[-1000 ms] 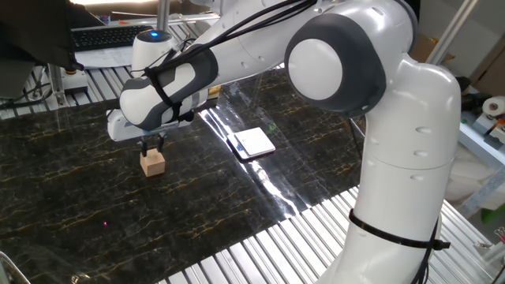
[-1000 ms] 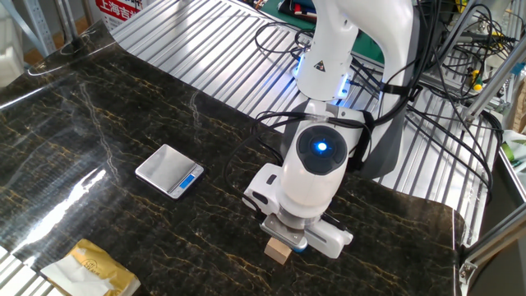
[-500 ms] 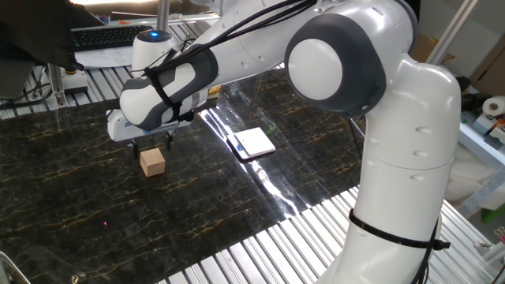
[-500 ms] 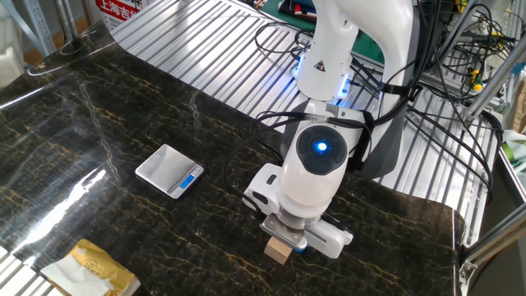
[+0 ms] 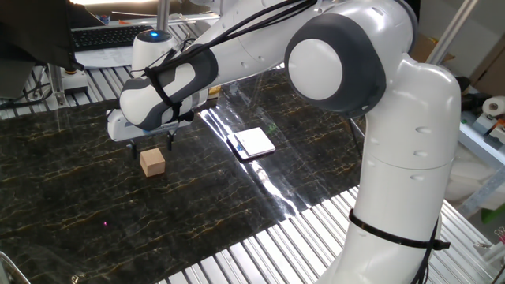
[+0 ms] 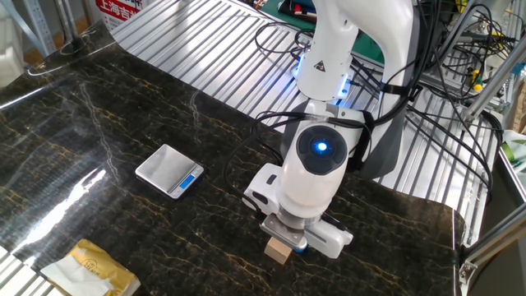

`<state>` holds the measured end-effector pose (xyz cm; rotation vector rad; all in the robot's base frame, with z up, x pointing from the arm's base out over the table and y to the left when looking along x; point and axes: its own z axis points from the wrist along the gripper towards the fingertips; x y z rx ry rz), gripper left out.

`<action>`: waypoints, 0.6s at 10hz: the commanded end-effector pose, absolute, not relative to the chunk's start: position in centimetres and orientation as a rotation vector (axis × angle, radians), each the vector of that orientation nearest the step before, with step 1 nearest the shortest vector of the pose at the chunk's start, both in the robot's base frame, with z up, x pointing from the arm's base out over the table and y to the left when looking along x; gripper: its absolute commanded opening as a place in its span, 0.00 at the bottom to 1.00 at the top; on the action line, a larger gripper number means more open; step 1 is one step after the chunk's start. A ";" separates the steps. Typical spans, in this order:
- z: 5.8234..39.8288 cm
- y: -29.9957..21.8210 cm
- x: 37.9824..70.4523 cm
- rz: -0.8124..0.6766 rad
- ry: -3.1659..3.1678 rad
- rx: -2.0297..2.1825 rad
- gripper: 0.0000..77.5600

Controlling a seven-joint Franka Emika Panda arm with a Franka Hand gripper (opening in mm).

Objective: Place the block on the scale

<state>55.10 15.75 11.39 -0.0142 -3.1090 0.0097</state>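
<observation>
The block (image 5: pixel 152 162), a small light-tan wooden cube, sits on the dark marble table top. My gripper (image 5: pixel 152 144) hangs just above it, open, with one finger on each side of the cube's top and nothing held. In the other fixed view the block (image 6: pixel 278 250) shows partly under the arm's wrist, and the gripper (image 6: pixel 288 239) is mostly hidden there. The scale (image 5: pixel 254 143), a thin square with a shiny white plate, lies to the right of the block, with nothing on it; it also shows in the other fixed view (image 6: pixel 169 170) with its blue mark.
A tan packet with yellow material (image 6: pixel 90 267) lies near the table's front corner. A keyboard (image 5: pixel 110 35) sits behind the marble top. Cables (image 6: pixel 427 115) trail around the arm's base. Ribbed metal table (image 5: pixel 260 252) surrounds the marble.
The gripper's fingers have spread apart above the block; one second ago they stood close together on it. The block has stayed on the table.
</observation>
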 end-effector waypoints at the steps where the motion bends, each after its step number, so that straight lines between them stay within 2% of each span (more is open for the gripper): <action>1: 11.2 15.4 55.4 -0.004 -3.110 -0.042 1.00; 6: 10.4 15.7 55.4 0.004 -3.094 -0.076 1.00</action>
